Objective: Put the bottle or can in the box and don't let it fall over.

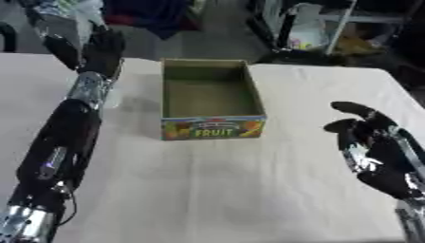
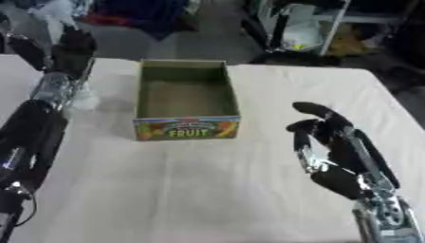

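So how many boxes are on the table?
1. The box sits at mid-table toward the far edge, open and empty, with the left hand raised beside it. Nothing seems hidden.

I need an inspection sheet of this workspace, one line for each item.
Surface: table under pale cloth.
Job's things: open cardboard box printed FRUIT, upright, empty; no bottle or can clearly seen.
Clutter: nothing seen.
Hands: left hand raised at the table's far left, grasp unclear; right hand idle lower right, fingers relaxed.
Cables: thin black cable by left arm.
Surroundings: white shelf frame, dark items on floor.
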{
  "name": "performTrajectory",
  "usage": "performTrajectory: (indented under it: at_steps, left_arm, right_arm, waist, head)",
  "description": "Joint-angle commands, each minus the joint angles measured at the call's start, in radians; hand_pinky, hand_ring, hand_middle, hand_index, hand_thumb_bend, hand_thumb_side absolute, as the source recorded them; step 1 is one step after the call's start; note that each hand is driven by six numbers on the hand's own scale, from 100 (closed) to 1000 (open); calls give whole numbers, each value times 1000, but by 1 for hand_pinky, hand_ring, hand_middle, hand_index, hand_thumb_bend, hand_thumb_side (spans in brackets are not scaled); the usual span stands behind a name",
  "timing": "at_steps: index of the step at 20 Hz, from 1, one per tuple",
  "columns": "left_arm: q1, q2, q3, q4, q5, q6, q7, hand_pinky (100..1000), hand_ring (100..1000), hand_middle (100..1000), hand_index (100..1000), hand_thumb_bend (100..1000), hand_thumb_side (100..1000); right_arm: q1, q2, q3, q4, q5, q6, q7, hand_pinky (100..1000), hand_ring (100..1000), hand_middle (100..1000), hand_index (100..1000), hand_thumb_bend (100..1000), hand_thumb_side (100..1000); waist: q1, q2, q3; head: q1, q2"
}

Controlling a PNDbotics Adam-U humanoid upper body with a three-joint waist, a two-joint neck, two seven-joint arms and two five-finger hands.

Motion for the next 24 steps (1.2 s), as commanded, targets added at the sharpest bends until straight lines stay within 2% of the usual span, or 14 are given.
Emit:
performTrajectory:
  at_steps: [1,8,15,18,24]
  left_arm:
    - [-34,36,6,-18,9,-4,-3,100,100,126,964,786,736]
    - [-68,44,-3,-48,18,3,-8,100,100,131,966,750,716]
    - [-144,36,-26,-102,37,16,-16,100,100,143,969,703,681]
    - [-175,16,-50,-136,40,32,-21,100,100,146,970,661,685]
    - [-205,-77,-135,-201,8,106,-27,100,100,150,971,611,710]
  right_arm:
    - [-11,-4,0,-9,-4,-2,3,772,690,841,818,100,261]
    - [-8,-4,1,-8,-4,-2,4,772,690,841,818,100,262]
    - [-5,-5,5,-6,-6,-2,9,772,689,840,818,100,262]
    - [-5,-5,9,-5,-8,-2,12,772,689,841,818,100,261]
    - [-9,1,20,-6,-14,-3,24,772,690,840,818,100,262]
  waist:
    - [3,-10,-1]
    - [4,-15,-3]
    - [4,-23,-10]
    - [3,-25,-15]
    - [-1,-25,-34]
  head:
    - [-2,-6]
    - [-2,-2]
    - [4,4]
    - [10,8]
    - [26,10]
